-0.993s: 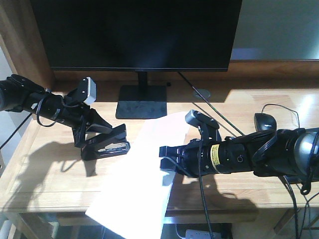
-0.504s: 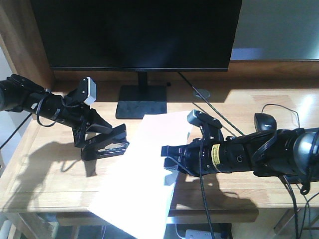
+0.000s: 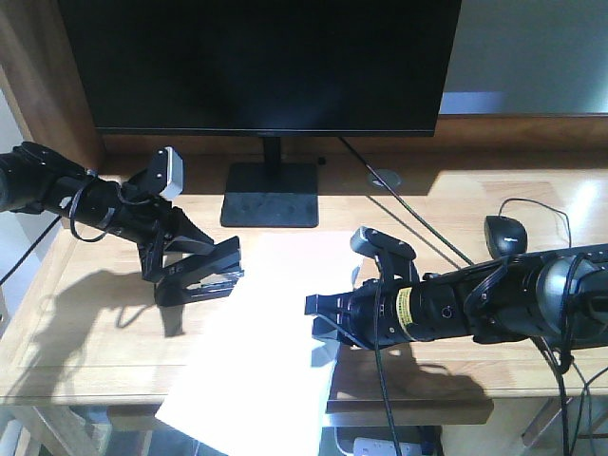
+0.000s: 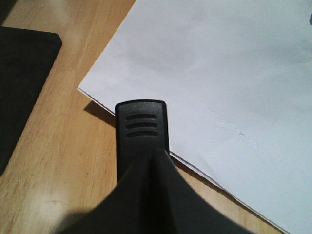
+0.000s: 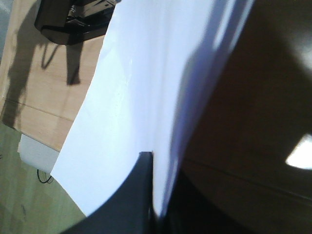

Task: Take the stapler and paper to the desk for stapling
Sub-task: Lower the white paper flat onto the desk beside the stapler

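The small black stapler (image 3: 217,282), matte plastic with a rounded nose carrying three moulded ribs (image 4: 142,124), sits gripped between the closed fingers of the left gripper (image 3: 176,266), tilted nose-down over the left half of the wide light-wood desk (image 3: 95,323), whose grain runs in long planks. Its nose rests right at one edge of the large plain white rectangular sheet of paper (image 3: 266,351), near a corner; whether the sheet sits inside the stapler's mouth cannot be told. The paper is smooth and uncreased, lies diagonally across the middle of the desk, and its near corner overhangs the front edge. The right gripper (image 3: 318,318) is clamped on the paper's right edge, a black finger (image 5: 141,195) pressing against the sheet, which curves up there. Behind stands a flat black monitor (image 3: 266,66) on a square dark base (image 3: 271,195), beside the stapler.
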Available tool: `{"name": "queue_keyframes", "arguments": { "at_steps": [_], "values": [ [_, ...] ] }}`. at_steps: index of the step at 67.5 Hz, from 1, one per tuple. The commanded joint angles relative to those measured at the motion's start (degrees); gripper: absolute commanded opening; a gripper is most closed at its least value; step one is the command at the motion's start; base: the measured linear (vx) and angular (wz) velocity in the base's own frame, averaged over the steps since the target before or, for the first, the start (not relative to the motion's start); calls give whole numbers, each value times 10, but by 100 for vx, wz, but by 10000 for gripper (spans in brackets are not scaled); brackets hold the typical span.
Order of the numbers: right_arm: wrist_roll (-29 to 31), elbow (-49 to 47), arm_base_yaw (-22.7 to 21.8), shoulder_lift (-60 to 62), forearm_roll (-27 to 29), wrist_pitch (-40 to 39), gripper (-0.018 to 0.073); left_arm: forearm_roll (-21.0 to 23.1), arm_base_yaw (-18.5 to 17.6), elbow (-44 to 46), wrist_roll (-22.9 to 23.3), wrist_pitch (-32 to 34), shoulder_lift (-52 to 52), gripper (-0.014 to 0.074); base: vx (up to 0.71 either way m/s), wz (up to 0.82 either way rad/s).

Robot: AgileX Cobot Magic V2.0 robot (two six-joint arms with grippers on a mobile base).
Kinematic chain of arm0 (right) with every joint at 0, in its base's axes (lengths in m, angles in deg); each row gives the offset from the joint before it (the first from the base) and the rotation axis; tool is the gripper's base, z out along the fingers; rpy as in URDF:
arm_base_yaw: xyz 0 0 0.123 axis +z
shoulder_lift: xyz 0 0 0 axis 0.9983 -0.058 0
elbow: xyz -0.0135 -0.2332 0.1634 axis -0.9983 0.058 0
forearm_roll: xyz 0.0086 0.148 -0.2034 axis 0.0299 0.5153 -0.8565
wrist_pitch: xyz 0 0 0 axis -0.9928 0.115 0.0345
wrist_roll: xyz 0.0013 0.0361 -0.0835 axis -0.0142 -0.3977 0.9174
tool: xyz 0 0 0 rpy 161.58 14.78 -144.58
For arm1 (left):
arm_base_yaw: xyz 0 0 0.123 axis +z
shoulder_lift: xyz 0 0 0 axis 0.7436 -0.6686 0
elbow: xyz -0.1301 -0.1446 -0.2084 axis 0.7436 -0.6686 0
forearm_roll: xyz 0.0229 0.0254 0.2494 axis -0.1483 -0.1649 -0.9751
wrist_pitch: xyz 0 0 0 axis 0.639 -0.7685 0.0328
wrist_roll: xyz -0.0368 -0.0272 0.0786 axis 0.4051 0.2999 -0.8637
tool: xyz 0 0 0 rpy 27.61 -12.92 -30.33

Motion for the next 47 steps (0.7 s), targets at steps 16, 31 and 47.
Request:
{"name": "queue_keyframes", "arguments": {
  "at_steps": [16, 31, 47],
  "values": [
    [29, -26, -1, 2, 51, -14, -2, 34, -1, 14, 6, -18, 34, -6, 0, 0],
    [31, -40, -1, -12, 63, -16, -2, 34, -1, 14, 6, -18, 34, -6, 0, 0],
    [38, -67, -1, -29, 63, -14, -2, 34, -1, 14, 6, -19, 34, -6, 0, 0]
  ]
}}
